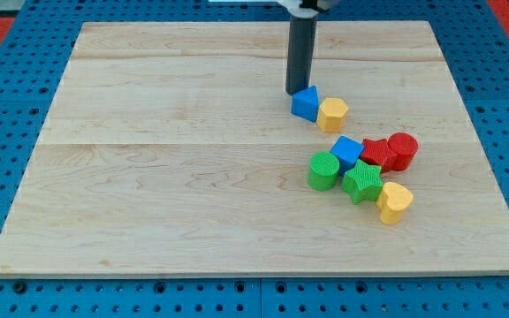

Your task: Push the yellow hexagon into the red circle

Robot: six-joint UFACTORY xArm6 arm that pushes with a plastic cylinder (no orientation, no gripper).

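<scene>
The yellow hexagon (332, 114) lies right of the board's middle, touching a blue block (305, 103) on its left. The red circle (403, 149) sits lower right of it, next to another red block (378, 155). My tip (295, 92) rests at the upper left edge of the blue block, so the blue block is between the tip and the yellow hexagon. The red circle is apart from the hexagon by about two block widths.
A blue cube (347, 152), a green cylinder (322, 170), a green star (362, 182) and a yellow heart-like block (394, 202) cluster beside the red blocks. The wooden board (148, 177) lies on a blue perforated table.
</scene>
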